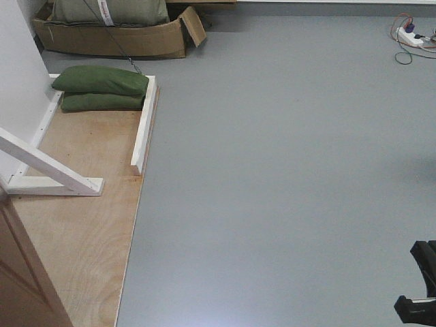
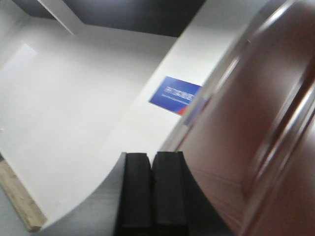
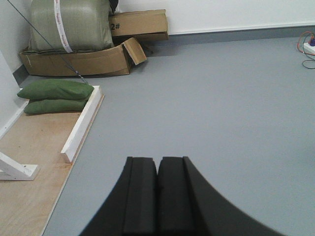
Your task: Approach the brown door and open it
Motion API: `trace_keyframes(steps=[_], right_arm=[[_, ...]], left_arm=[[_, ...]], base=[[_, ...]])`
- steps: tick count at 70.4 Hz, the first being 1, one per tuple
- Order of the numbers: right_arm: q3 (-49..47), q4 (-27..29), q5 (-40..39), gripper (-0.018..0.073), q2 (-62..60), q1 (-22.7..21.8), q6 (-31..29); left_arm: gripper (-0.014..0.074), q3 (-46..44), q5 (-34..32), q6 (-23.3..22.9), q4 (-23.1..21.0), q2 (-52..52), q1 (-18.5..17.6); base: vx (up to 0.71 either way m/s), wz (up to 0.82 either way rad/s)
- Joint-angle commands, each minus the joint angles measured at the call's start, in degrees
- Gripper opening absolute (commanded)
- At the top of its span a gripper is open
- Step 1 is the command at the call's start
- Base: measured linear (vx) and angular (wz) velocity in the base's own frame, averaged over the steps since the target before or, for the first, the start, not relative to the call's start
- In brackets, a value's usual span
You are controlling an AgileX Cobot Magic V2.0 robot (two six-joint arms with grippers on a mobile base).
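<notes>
Cardboard box [image 3: 140,24] — marked "2#" on its side.

We count two green sandbags [image 1: 100,80], two cardboard boxes [image 3: 98,63] — one holding a single large sack [image 3: 74,22] — one blue sign [image 2: 175,95], one brown door [image 2: 256,147], one white power strip [image 1: 411,37].

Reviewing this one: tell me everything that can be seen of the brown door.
The brown door fills the right side of the left wrist view, blurred. It looks like glossy reddish-brown wood with raised panel mouldings, and it slants across the frame. No handle or lock shows. The left gripper, shut, sits just left of it. Whether they touch cannot be told.
</notes>
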Motion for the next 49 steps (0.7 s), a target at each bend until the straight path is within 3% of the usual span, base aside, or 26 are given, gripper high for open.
trace_keyframes(steps=[1,25,33,49], right_arm=[[0.11,-0.30,-4.63,0.0000,-0.90,-0.05,-0.63],[0.11,-0.30,-4.63,0.0000,-0.90,-0.05,-0.63],[0.11,-0.30,-4.63,0.0000,-0.90,-0.05,-0.63],[0.11,-0.30,-4.64,0.0000,-0.90,-0.05,-0.63]], left_arm=[[0.0017,-1.58,5.42,-0.22,-4.92,-1.11,-3.49],[0.0017,-1.58,16.29,-0.11,-2.60,-1.03,-17.65],[0.0017,-1.58,17.94,-0.11,0.59,-1.03,-22.69],[0.0017,-1.53,19.18,-0.11,11.09,-0.92,-32.54]], base=[[0.00,0.00],[0.00,0.00],[0.00,0.00],[0.00,0.00]])
